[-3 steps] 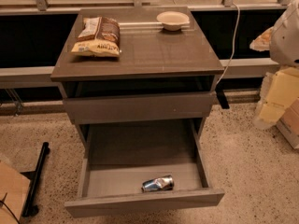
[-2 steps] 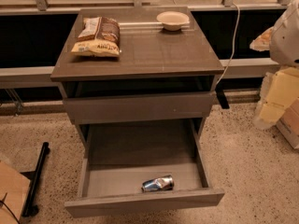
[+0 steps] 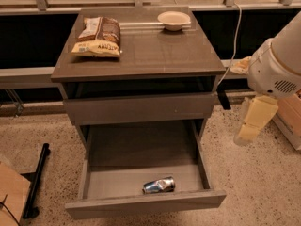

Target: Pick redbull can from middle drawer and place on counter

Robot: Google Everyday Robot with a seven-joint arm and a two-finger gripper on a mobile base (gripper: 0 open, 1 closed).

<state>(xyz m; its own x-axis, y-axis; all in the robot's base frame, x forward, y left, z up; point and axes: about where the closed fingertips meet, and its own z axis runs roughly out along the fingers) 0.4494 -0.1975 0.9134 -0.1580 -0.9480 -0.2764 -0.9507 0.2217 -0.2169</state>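
The redbull can [image 3: 159,185] lies on its side on the light grey floor of the open middle drawer [image 3: 141,204], near the front and right of centre. The counter [image 3: 155,53] is the cabinet's grey-brown top slab above it. My arm's white body [image 3: 277,65] comes in from the right edge. The cream-coloured gripper [image 3: 254,121] hangs below it, to the right of the cabinet, beside the drawer and well above and right of the can. It holds nothing.
A yellow-brown chip bag [image 3: 98,36] lies on the counter's back left and a small white bowl [image 3: 174,20] on its back right. The drawer above is shut. A black bar [image 3: 36,180] and a cardboard box [image 3: 10,197] lie on the floor at left.
My arm and gripper have moved left and down, closer to the cabinet's right side. The can, drawer and counter items have not moved.
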